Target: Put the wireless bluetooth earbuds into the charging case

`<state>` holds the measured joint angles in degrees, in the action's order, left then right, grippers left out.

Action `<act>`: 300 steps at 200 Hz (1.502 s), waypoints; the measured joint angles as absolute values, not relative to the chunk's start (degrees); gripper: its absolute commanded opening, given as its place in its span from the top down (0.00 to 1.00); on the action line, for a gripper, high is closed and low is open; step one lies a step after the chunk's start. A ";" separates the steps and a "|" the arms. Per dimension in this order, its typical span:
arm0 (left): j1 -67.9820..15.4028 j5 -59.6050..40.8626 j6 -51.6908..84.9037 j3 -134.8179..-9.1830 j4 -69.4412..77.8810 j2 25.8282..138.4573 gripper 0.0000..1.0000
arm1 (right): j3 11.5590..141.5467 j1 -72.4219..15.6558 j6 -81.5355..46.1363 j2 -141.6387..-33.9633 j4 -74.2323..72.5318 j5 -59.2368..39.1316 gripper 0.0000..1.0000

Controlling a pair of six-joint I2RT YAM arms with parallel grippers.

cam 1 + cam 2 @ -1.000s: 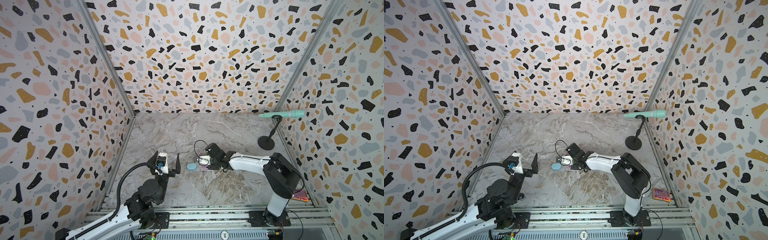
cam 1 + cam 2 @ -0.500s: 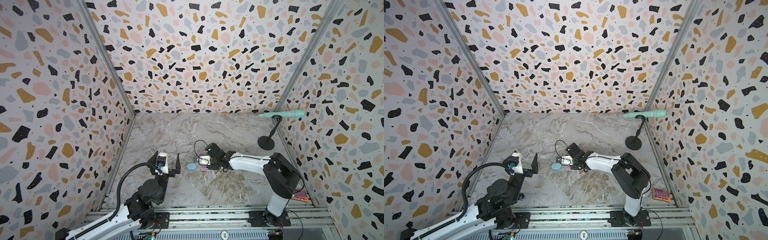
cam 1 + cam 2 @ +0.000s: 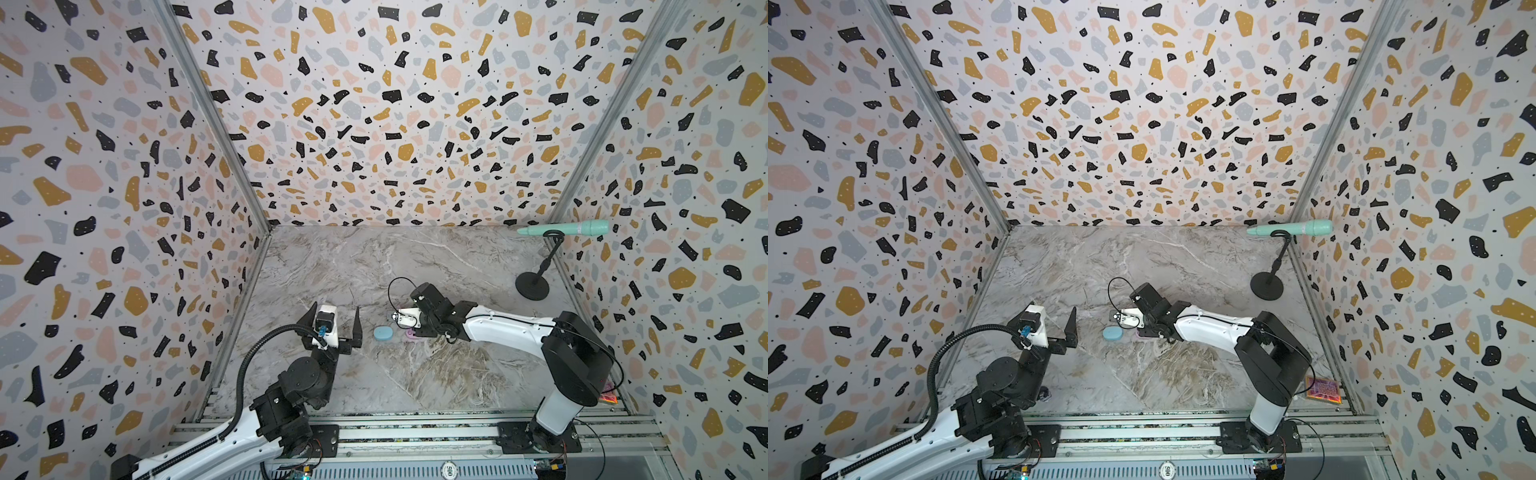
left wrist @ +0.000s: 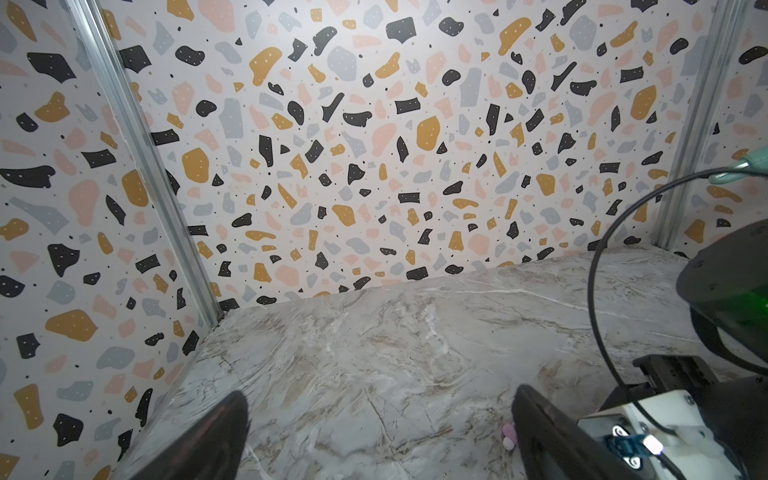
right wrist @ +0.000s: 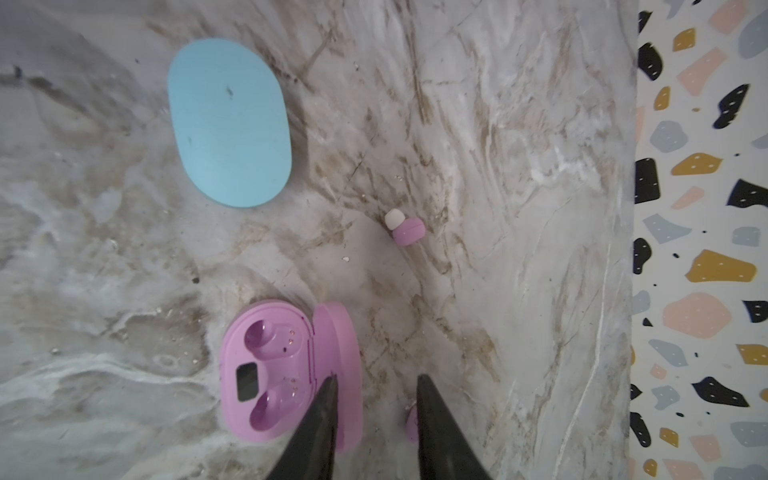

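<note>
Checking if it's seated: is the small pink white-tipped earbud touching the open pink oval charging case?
Apart. The right wrist view shows bare marble tabletop between the small pink white-tipped earbud and the open pink oval charging case.

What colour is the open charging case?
Pink-purple; the open charging case shows best in the right wrist view.

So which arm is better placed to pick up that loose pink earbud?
Right. The right gripper hangs just over the open pink case, jaws slightly apart, with the pink earbud lying on the table close ahead. The left gripper is raised, wide open, beyond the closed blue case.
</note>
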<state>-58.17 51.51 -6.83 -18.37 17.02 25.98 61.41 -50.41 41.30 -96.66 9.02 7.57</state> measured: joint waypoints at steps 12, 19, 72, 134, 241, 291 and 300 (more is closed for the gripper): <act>-58.17 51.48 -6.79 -18.37 16.99 26.20 0.00 | 61.41 -50.61 41.17 -95.24 8.99 7.62 0.66; -58.17 51.48 -6.70 -18.37 16.97 26.28 0.00 | 61.41 -50.72 41.01 -94.45 8.99 7.64 0.66; -57.41 51.44 -4.27 -18.52 16.51 26.37 0.00 | 59.20 -51.13 36.62 -84.25 6.26 7.42 0.38; -55.11 48.60 2.74 -24.32 10.28 29.85 0.00 | 52.29 -51.13 26.83 -64.82 1.52 6.39 0.01; -51.22 39.00 8.91 -33.10 0.01 35.66 0.00 | 38.63 -51.13 -1.13 -43.64 1.87 14.70 0.01; -50.52 36.32 10.98 -33.17 -0.05 37.78 0.00 | 38.13 -51.13 -8.54 -42.59 1.93 14.57 0.01; -50.52 36.29 11.31 -33.17 -0.03 37.78 0.00 | 37.69 -51.11 -9.23 -42.17 1.74 14.37 0.01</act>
<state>-50.52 36.29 11.31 -33.17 -0.03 37.78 37.69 -51.11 -9.23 -42.17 1.74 14.37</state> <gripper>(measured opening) 0.995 0.989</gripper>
